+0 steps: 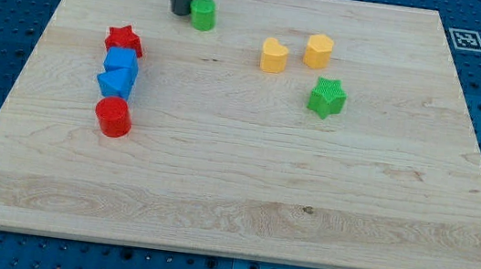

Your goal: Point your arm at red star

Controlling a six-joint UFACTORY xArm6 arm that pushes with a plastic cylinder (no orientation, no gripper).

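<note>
**Sitting next to the green cylinder, nowhere near the red star yet**

Looking at the board right now, my tip (180, 11) is resting near the view's top edge, just beside the green cylinder (204, 13), on its left side. Can't quite tell if the two are touching or only a hair apart. No jaws on this rig, it's just a straight dark rod, so nothing is being held or clamped.

The red star (124, 41) is sitting well apart from my tip, lower and toward the view's left. It's heading a little column of blocks: a blue cube (122, 62) is pressing right up against it from below, then another blue block (114, 82) is touching that one (its shape is hard to make out, some kind of angular piece), and a red cylinder (114, 117) is closing out the line at the bottom.

Room-wise, the wooden board (230, 216) is giving lots of open space across the whole lower half and along the right side. The star is staying a fair bit in from the left edge, with bare wood between it and my tip.

Over on the right, a yellow heart-ish block (274, 55) and a yellow hexagonal block (318, 50) are sitting near each other, with a green star (327, 97) just below them.

The rod is getting cut off by the view's top, so the arm above isn't showing.
</note>
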